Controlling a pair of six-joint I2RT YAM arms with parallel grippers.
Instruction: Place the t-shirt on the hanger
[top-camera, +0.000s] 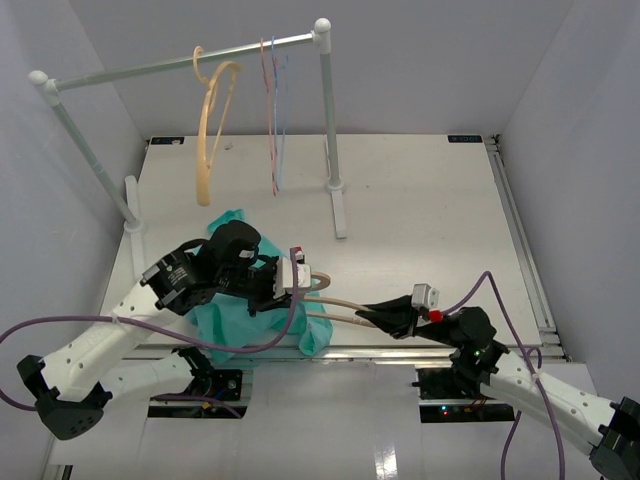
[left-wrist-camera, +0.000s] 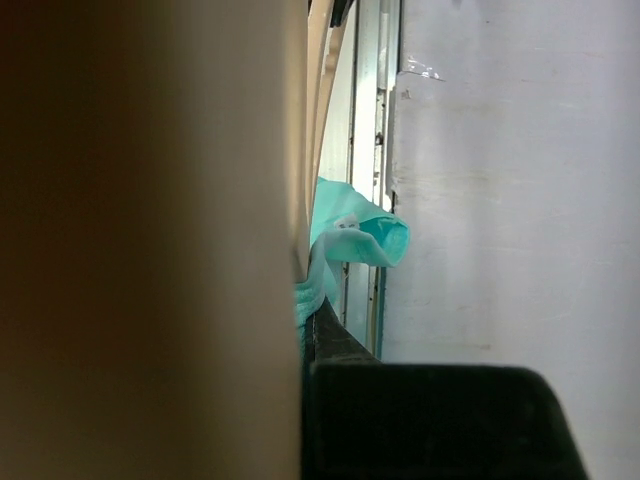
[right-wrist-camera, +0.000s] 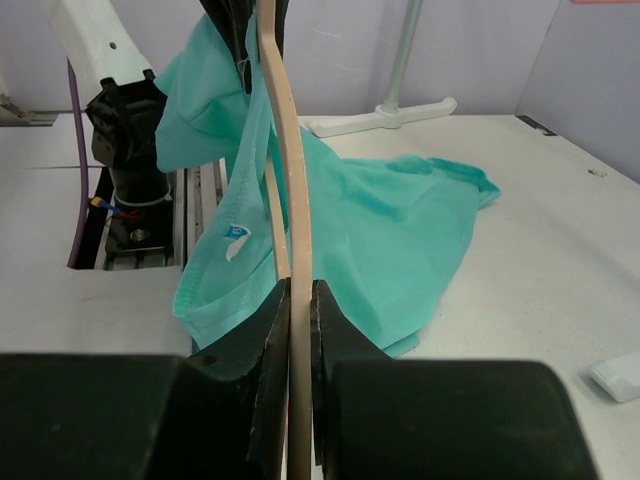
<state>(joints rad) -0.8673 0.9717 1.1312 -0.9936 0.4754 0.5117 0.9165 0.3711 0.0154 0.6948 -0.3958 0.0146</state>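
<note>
My right gripper (right-wrist-camera: 300, 300) was pinched flat on the hanger (right-wrist-camera: 292, 170), both fingers pressed against one thin arm of it with nothing else between them. From that pinch the hanger's long axis ran straight away from the fingertips and up toward my left gripper (top-camera: 292, 272), which was at the hook end. So the right hand had the tail of the hanger and the left its head, and the line between them lay close to the near edge of the table (right-wrist-camera: 560, 230).

The t-shirt (right-wrist-camera: 400, 220) was draped over the far part of the hanger by the left gripper. It fell on both sides of that axis, most of it spread on the table to the right in the right wrist view. I could not tell whether the left fingers were closed on hanger, cloth or both, because a tan blur filled most of that wrist's view. I judged the next move turned on drawing cloth along that axis toward my right hand.
</note>
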